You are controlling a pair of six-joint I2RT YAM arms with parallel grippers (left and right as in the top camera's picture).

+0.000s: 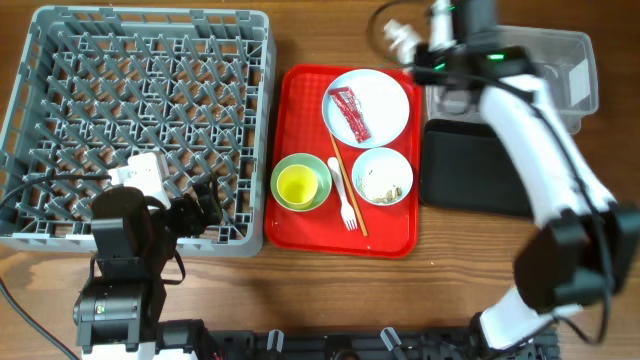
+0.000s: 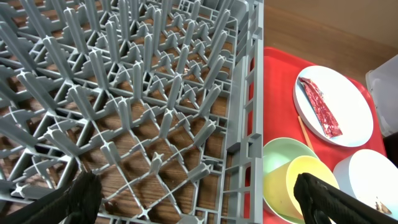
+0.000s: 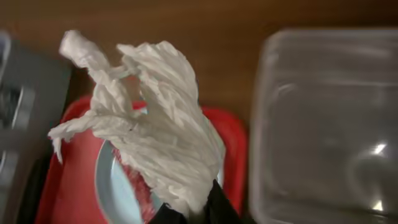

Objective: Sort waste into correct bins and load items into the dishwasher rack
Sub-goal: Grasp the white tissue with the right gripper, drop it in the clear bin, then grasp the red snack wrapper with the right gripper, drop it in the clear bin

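Observation:
My right gripper [image 1: 418,45] is shut on the crumpled white tissue [image 1: 401,37], held in the air above the red serving tray's back right corner, left of the clear tub [image 1: 565,70]. In the right wrist view the tissue [image 3: 155,130] hangs from the jaws [image 3: 193,214], with the tub [image 3: 323,124] to the right. The red wrapper [image 1: 351,113] lies on the pale-blue plate [image 1: 385,100]. The yellow cup [image 1: 298,184] sits in the green bowl [image 1: 283,200]. The light-blue bowl [image 1: 383,176] holds crumbs. My left gripper [image 2: 202,202] is open over the grey rack [image 1: 140,120].
The white fork [image 1: 346,205] and wooden chopsticks [image 1: 342,170] lie on the red serving tray [image 1: 300,110] between the bowls. The black tray [image 1: 470,165] sits right of the serving tray, in front of the clear tub. My right arm reaches over it.

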